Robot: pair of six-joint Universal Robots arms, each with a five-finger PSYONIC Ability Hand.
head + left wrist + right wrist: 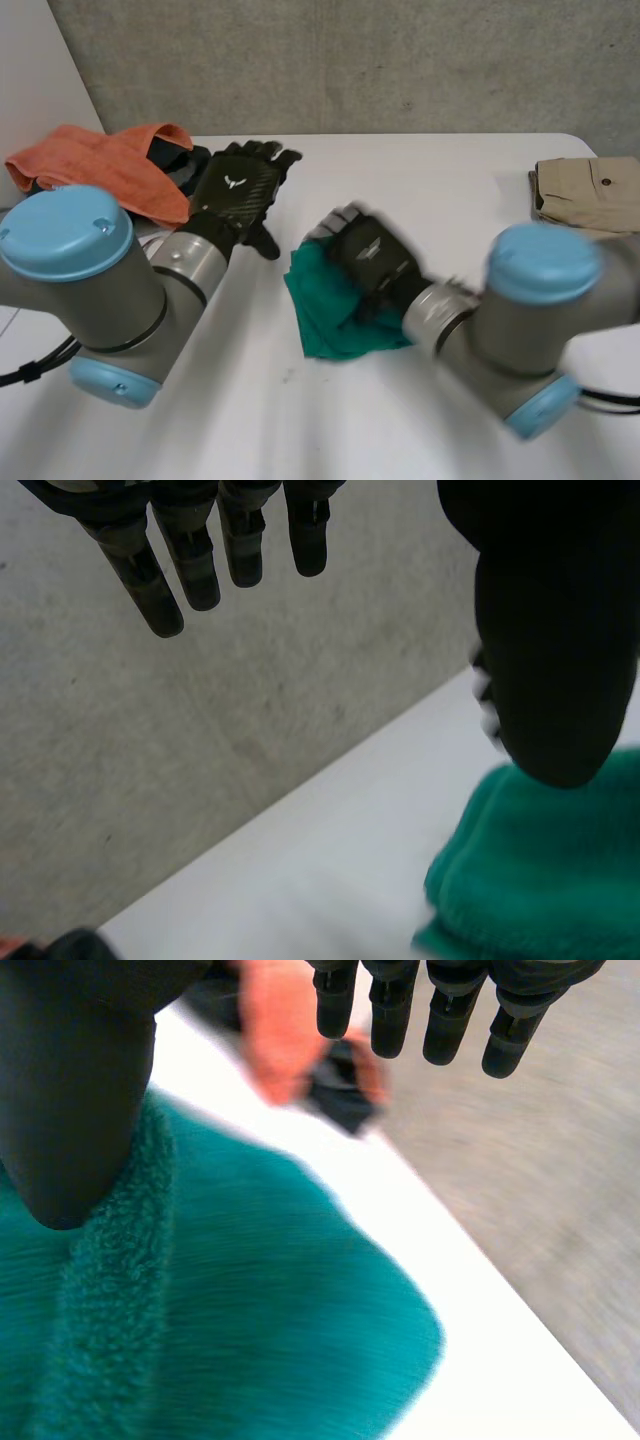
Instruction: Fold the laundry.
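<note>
A crumpled green towel (335,320) lies in the middle of the white table (430,175). My right hand (368,258) hovers over its far part, fingers straight and apart from the thumb, holding nothing. In the right wrist view the green towel (250,1330) spreads under the palm, below the thumb (70,1090) and straight fingers (440,1010). My left hand (240,192) is open above the table to the left of the towel, beside the orange cloth. The left wrist view has its fingers (190,560) spread and the green towel (540,880) beneath the thumb (550,660).
An orange towel (110,165) lies heaped on a dark garment (185,165) at the table's back left corner. Folded beige trousers (590,190) sit at the right edge. A grey wall runs behind the table.
</note>
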